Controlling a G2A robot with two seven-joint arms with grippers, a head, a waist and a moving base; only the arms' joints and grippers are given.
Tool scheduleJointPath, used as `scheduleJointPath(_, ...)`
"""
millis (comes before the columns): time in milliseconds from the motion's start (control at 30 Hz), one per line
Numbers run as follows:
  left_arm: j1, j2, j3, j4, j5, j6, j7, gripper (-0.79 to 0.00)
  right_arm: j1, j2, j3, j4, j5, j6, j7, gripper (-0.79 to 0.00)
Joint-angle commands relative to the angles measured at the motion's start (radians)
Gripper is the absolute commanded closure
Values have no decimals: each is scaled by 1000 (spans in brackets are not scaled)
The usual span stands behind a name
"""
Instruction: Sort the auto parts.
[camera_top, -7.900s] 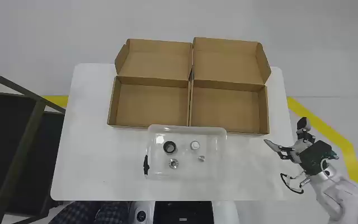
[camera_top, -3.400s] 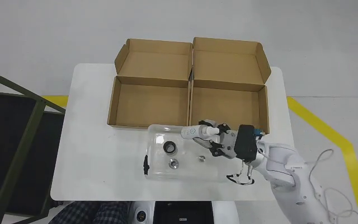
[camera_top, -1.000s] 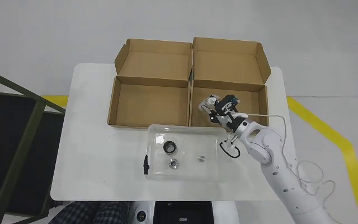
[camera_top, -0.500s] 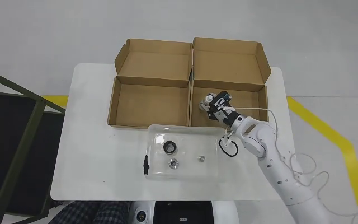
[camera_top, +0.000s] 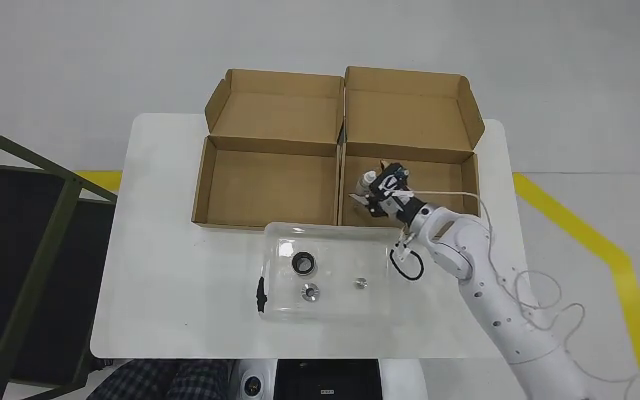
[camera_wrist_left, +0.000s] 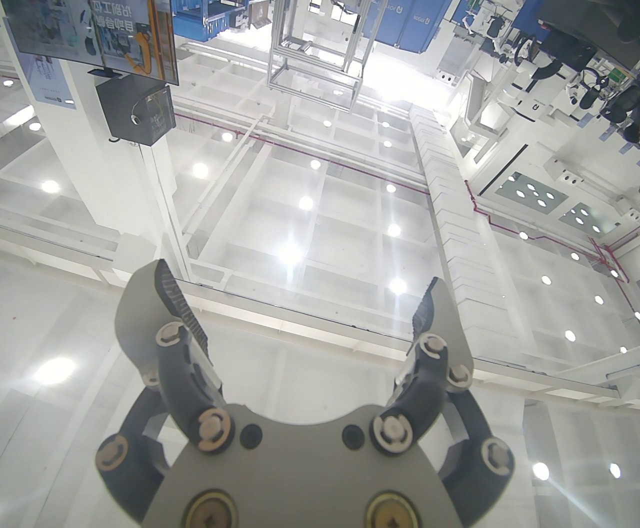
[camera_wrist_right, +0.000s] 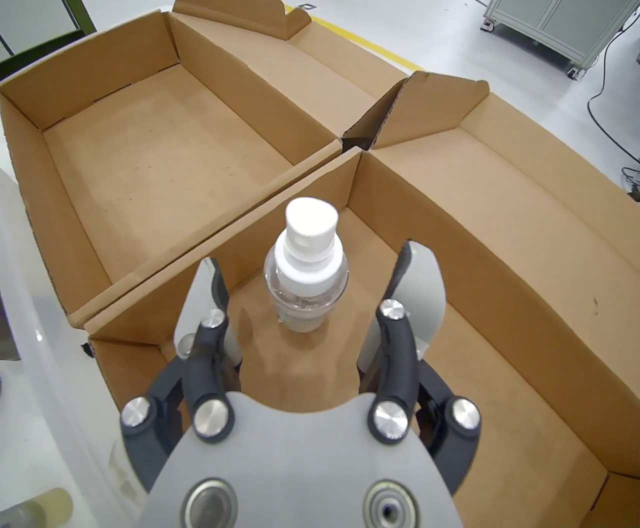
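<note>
Item: spray bottle (camera_wrist_right: 306, 280), clear body, white cap, is standing upright on the floor of the right cardboard box (camera_top: 430, 200), in the near corner beside the wall shared with the left cardboard box (camera_top: 268, 190). Right gripper (camera_wrist_right: 314, 262) is hovering over that corner with jaws spread, one on each side of the bottle and apart from it. Left gripper (camera_wrist_left: 297, 282) is pointing up at the ceiling, jaws spread, holding nothing. Clear tray (camera_top: 335, 228) is sitting on the table (camera_top: 170, 260) just in front of both boxes, holding a dark ring (camera_top: 303, 264), a metal piece (camera_top: 311, 292) and a smaller metal piece (camera_top: 360, 283); a black part (camera_top: 261, 293) is lying at its left edge.
</note>
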Motion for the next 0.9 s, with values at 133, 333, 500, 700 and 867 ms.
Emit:
scheduleJointPath(133,0,0,0,0,0,0,0,-785,-35,18,78,-107,-3,-70,2,-785)
scheduleJointPath(333,0,0,0,0,0,0,0,-785,-119,43,167,-264,10,-184,65,-785)
scheduleJointPath(500,0,0,0,0,0,0,0,-785,-201,59,204,-376,40,-297,117,-785)
scheduleJointPath(700,0,0,0,0,0,0,0,-785,-294,73,223,-472,39,-374,150,-785)
scheduleJointPath(867,0,0,0,0,0,0,0,-785,-350,84,233,-530,6,-426,164,-785)
